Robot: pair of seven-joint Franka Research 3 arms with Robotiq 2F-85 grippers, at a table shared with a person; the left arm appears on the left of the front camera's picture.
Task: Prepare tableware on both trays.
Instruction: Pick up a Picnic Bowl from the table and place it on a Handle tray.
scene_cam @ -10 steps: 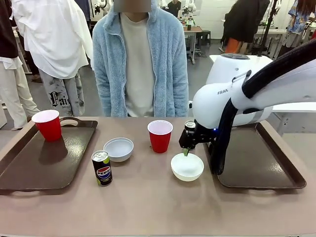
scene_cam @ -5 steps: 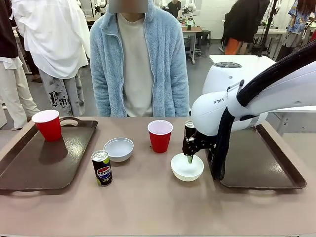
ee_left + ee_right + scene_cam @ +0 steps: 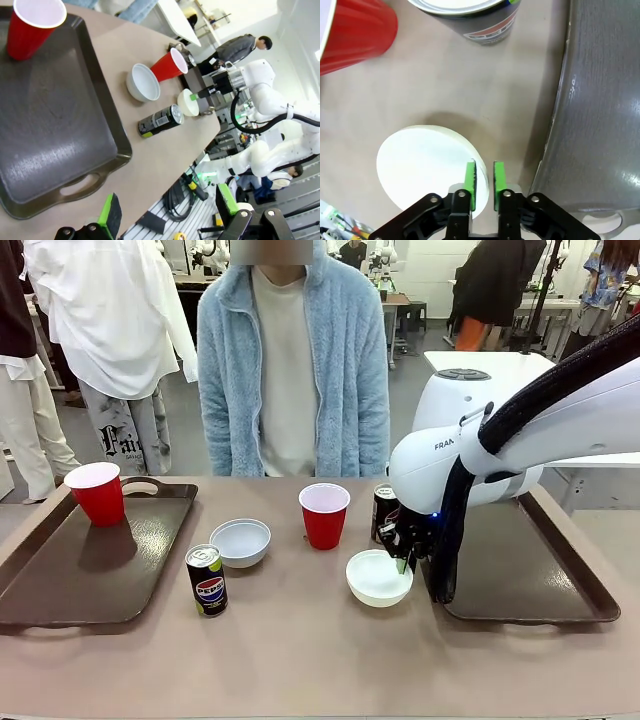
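My right gripper point(image 3: 405, 558) point(image 3: 484, 184) is closing on the right rim of a white bowl point(image 3: 376, 580) point(image 3: 422, 162) that sits on the table beside the right tray point(image 3: 535, 565) point(image 3: 600, 115). A black can point(image 3: 385, 510) point(image 3: 475, 17) and a red cup point(image 3: 324, 515) point(image 3: 355, 30) stand just behind the bowl. A second bowl point(image 3: 240, 542) and a second can point(image 3: 207, 580) rest left of the middle. The left tray point(image 3: 60, 575) point(image 3: 50, 125) carries a red cup point(image 3: 95, 492) at its far corner. My left gripper point(image 3: 167, 212) hangs open off that tray's near end.
A person in a light blue fleece jacket point(image 3: 290, 370) stands at the far edge of the table, hands out of sight. The right arm's white body point(image 3: 470, 455) hangs over the right tray's left part. The table's front strip is bare.
The right gripper has shifted from over the bowl's middle to its right rim and is closing its fingers there. The bowl, cups and cans have stayed put.
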